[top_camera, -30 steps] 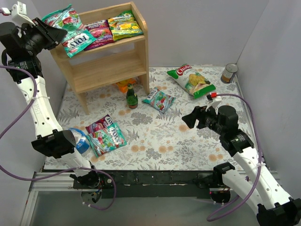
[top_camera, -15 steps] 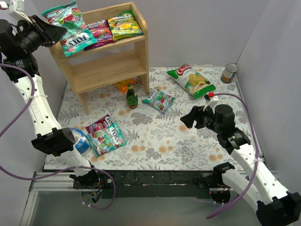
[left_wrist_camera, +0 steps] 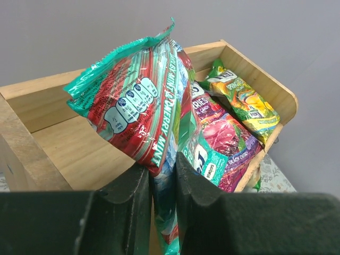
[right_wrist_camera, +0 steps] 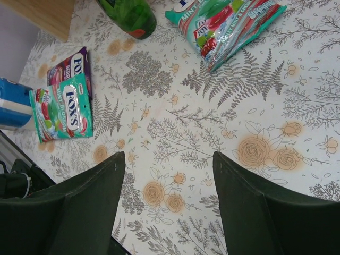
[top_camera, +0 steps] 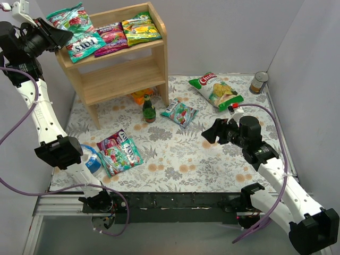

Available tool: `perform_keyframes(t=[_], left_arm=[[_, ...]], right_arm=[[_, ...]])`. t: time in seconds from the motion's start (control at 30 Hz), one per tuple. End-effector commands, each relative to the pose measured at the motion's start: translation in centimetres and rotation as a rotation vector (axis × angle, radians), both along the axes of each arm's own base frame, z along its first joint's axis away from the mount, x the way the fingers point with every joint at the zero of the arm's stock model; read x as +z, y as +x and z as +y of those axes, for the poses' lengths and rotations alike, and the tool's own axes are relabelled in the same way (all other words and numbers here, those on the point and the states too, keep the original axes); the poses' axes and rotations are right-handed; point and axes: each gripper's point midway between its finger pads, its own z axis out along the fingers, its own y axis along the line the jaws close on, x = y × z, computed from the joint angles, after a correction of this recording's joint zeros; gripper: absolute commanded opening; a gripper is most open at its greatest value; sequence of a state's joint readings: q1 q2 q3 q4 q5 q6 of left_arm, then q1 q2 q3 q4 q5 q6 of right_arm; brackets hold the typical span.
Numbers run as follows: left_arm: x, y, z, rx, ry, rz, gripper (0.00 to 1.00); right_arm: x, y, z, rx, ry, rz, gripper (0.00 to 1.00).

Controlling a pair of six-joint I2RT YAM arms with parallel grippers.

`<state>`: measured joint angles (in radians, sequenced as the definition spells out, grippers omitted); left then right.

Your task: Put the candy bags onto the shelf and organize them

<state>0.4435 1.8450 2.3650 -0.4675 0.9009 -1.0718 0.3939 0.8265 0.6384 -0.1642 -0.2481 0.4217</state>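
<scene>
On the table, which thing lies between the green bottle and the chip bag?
One teal candy bag lies flat there, touching neither the green bottle nor the chip bag, as the top view shows.

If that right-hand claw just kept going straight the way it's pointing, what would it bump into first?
Probably the flower-printed white table cover: the open right gripper angles down at bare cloth, short of the glossy teal candy bag lying flat beyond. Depth is uncertain.

Left fingers (left_wrist_camera: 127,207): pinching the lower edge of the teal candy bag (left_wrist_camera: 141,111), held upright.
Shelf (left_wrist_camera: 69,143): top tier behind the bag.
Lying there: magenta bag (left_wrist_camera: 226,138), yellow-green bag (left_wrist_camera: 244,101), side by side.
</scene>
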Motion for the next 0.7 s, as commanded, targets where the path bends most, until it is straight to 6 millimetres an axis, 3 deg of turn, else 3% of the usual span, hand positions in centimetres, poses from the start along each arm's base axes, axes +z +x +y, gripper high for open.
perform_keyframes(t=[0.0,0.07,0.1,0.17,0.2,0.33,0.67], left_arm=[[1.5,0.0,1.0,0.036,0.047,-0.061,0.18],[1.8,0.1,1.3,0.054,0.049,-0.074,0.21],[2.2,0.0,1.3,0.063,0.053,-0.09,0.35],[2.9,-0.2,1.6,0.095,0.054,-0.107,0.46],[3.4,-0.1,2.1,0.131,0.052,-0.124,0.6],[5.0,-0.4,2.7,0.19,0.045,-0.17,0.68],[6.3,-1.9,3.7,0.309,0.023,-0.217,0.84]], right_arm=[[0.6,0.6,0.9,0.021,0.037,-0.019,0.73],[0.6,0.7,1.0,0.021,0.04,-0.014,0.73],[0.4,0.7,1.0,0.023,0.039,-0.008,0.73],[0.4,0.7,1.2,0.027,0.047,-0.008,0.73],[0.2,0.7,1.2,0.027,0.049,-0.002,0.73],[0.1,0.6,1.4,0.033,0.064,-0.005,0.73],[-0.5,0.6,1.3,0.027,0.063,0.004,0.73]])
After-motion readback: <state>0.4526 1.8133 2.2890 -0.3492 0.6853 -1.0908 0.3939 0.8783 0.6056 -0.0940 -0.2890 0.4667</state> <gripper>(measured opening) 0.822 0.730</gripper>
